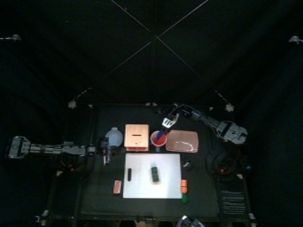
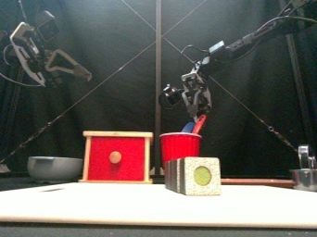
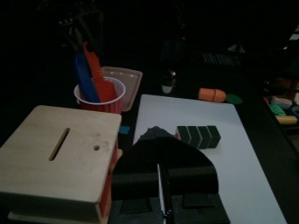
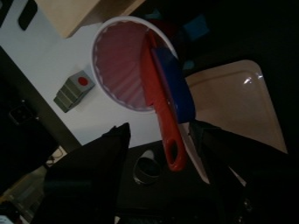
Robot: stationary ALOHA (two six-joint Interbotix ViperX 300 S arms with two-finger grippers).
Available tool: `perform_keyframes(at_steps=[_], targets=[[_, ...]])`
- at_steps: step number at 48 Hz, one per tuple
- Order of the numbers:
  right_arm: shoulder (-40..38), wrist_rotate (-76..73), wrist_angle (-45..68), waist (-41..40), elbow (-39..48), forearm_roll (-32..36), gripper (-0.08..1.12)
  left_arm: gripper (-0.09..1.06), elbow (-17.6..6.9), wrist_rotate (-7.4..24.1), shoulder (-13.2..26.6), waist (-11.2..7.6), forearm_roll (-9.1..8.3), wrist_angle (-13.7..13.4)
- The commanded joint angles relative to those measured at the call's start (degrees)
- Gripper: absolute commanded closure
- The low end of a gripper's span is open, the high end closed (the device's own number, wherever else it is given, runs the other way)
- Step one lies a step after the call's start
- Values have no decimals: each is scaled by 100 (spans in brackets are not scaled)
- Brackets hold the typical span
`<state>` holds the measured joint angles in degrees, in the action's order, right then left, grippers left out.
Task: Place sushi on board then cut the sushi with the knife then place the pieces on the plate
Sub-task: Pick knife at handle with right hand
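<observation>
Hovering just above the cup (image 2: 181,148) with the right gripper (image 2: 195,104) spread open, knives (image 2: 198,123) standing handle-up right beneath it.

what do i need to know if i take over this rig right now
Left gripper: jaws shut, holding nothing, raised beside the wooden box.
Right gripper: over the red cup, jaws open on either side of the red knife; not yet gripped. The blue knife is also in the cup.
Sushi roll: in one piece on the white board.
Pink tray: behind the board, right of the cup.
Done: sushi on board.
Left: grip a knife, cut the roll, move the pieces to the tray.
</observation>
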<state>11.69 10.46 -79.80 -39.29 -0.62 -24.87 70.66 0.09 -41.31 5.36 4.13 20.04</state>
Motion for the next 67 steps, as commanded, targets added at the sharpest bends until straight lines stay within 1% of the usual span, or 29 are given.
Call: perform_keyframes(at_steps=[1,25,31,38,45,51,67], targets=[[-123,9,-9,9,-114,-18,15,99,-62,9,9,18,18,62],[35,18,-97,123,-53,18,16,99,-26,0,0,18,18,62],[35,18,-97,123,-70,35,18,99,-18,0,0,18,18,62],[44,9,-97,132,-53,35,25,99,-9,0,0,18,18,62],[53,-9,-97,123,-53,18,37,99,0,0,0,18,18,62],[70,-62,-97,123,-44,35,45,99,0,0,0,18,18,62],[79,-97,-149,132,-70,-18,57,99,-9,0,0,18,18,62]])
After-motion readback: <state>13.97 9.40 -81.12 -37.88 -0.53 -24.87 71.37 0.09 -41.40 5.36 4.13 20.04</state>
